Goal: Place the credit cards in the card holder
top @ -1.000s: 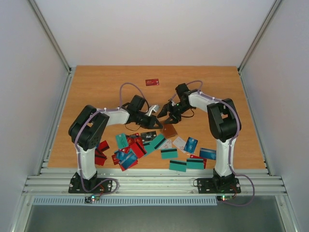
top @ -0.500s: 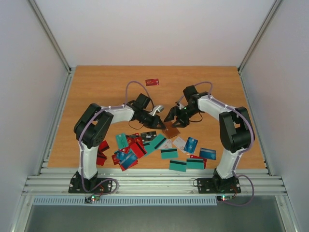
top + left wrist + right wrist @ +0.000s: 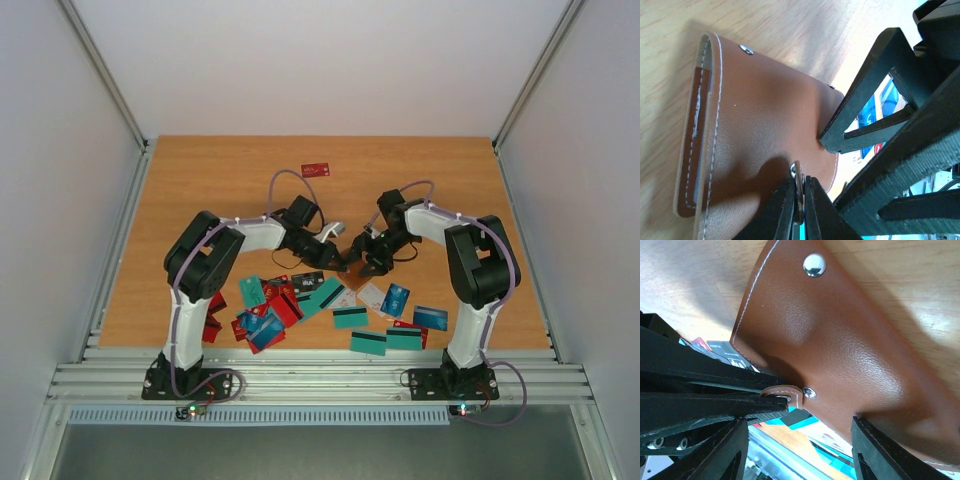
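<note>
**Opening the card holder.** The card holder (image 3: 354, 271) lies flat near the middle of the table (image 3: 200, 180), just beyond the cards (image 3: 350, 318) scattered along the near edge. One red card (image 3: 316, 170) sits apart towards the far edge.

Your left gripper (image 3: 799, 205) is clamped on the small strap tab (image 3: 785, 394) at the holder's edge. Your right gripper (image 3: 797, 426) has its jaws spread apart. In the left wrist view one of its fingertips (image 3: 826, 142) meets the rim of the leather cover, and nothing is clamped between the jaws.

The step appears to be unfastening the holder, and no card is inside yet as far as these views show.

- **Bracing:** press the right fingertip down on the cover so the body stays put.
- **Peeling:** draw the tab up and away from that fingertip instead of sliding it along the wood.
- **Grip:** the tab is thin and likely to slip, so pull slowly and straight.
- **Drift:** if the whole holder lifts or drags towards the cards, stop and brace again.
- **Clearance:** the fingers of the two arms sit very close together, so keep them from colliding.
</note>
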`<action>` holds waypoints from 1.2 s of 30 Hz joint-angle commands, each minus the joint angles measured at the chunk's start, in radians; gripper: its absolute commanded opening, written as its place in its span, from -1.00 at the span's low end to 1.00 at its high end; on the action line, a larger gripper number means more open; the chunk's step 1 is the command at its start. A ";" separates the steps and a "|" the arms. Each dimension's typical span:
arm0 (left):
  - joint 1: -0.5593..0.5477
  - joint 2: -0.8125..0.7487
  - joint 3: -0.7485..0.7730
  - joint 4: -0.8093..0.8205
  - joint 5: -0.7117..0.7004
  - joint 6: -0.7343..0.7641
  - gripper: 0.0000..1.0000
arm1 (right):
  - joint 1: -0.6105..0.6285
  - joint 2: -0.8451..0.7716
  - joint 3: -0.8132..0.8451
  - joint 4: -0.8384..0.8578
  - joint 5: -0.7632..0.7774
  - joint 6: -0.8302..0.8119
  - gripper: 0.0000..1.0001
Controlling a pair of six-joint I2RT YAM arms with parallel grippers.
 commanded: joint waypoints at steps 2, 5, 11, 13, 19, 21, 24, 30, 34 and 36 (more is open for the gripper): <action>-0.012 0.030 0.040 0.039 0.071 0.038 -0.80 | -0.012 0.014 -0.005 -0.002 0.050 -0.066 0.16; -0.014 0.043 0.048 0.047 0.092 0.040 -0.77 | -0.026 0.009 -0.026 0.028 0.021 -0.066 0.15; -0.015 0.059 0.076 0.027 0.085 0.040 -0.64 | -0.052 0.001 -0.044 0.079 -0.031 -0.066 0.15; -0.013 0.029 0.077 0.019 0.063 0.033 -0.50 | -0.062 -0.002 -0.054 0.080 -0.031 -0.062 0.14; 0.035 -0.085 0.023 0.017 0.002 0.017 0.04 | -0.087 -0.003 -0.076 0.092 -0.052 -0.066 0.13; 0.057 -0.106 0.003 -0.001 0.005 0.028 0.07 | -0.089 0.006 -0.076 0.092 -0.061 -0.069 0.13; 0.063 -0.116 0.011 -0.082 0.001 0.098 0.03 | -0.089 0.017 -0.073 0.091 -0.070 -0.075 0.12; 0.063 -0.079 0.047 -0.141 0.000 0.181 -0.35 | -0.090 0.027 -0.064 0.083 -0.077 -0.084 0.12; 0.061 -0.052 0.084 -0.182 -0.004 0.196 -0.46 | -0.090 0.039 -0.063 0.092 -0.086 -0.078 0.11; 0.061 -0.043 0.096 -0.199 -0.007 0.213 -0.52 | -0.090 0.040 -0.065 0.097 -0.085 -0.075 0.11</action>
